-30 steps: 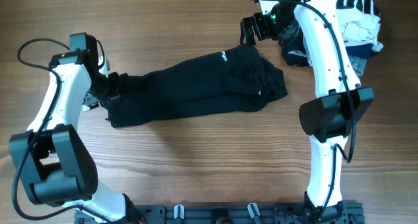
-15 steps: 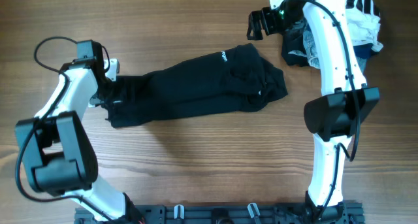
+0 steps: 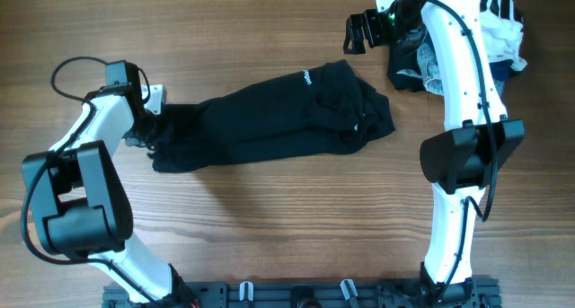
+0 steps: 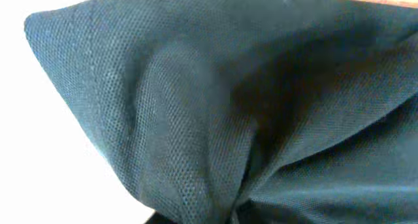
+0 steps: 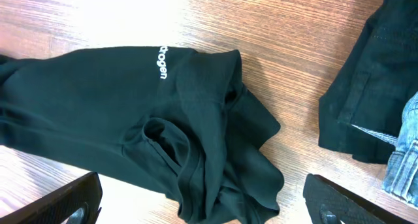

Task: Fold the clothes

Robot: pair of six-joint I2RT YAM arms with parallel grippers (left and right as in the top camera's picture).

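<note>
A black garment (image 3: 269, 119) with small white lettering lies stretched across the middle of the table, its right end rumpled. My left gripper (image 3: 154, 128) sits at the garment's left end. In the left wrist view the dark cloth (image 4: 196, 119) fills the picture and gathers into a pinch at the bottom edge, so the jaws are shut on it. My right gripper (image 3: 357, 31) hovers over bare wood just beyond the garment's upper right corner. It is open, with both black fingers (image 5: 72, 201) spread wide and nothing between them, above the rumpled end (image 5: 215, 152).
A pile of other clothes (image 3: 485, 39), dark denim and striped white pieces, lies at the back right corner beside the right arm. Its dark edge (image 5: 372, 87) shows in the right wrist view. Bare wooden table (image 3: 269, 227) lies in front of the garment.
My left gripper has closed on the garment's left end. My right gripper has drawn slightly up and to the right, off the garment's corner. The garment has barely shifted.
</note>
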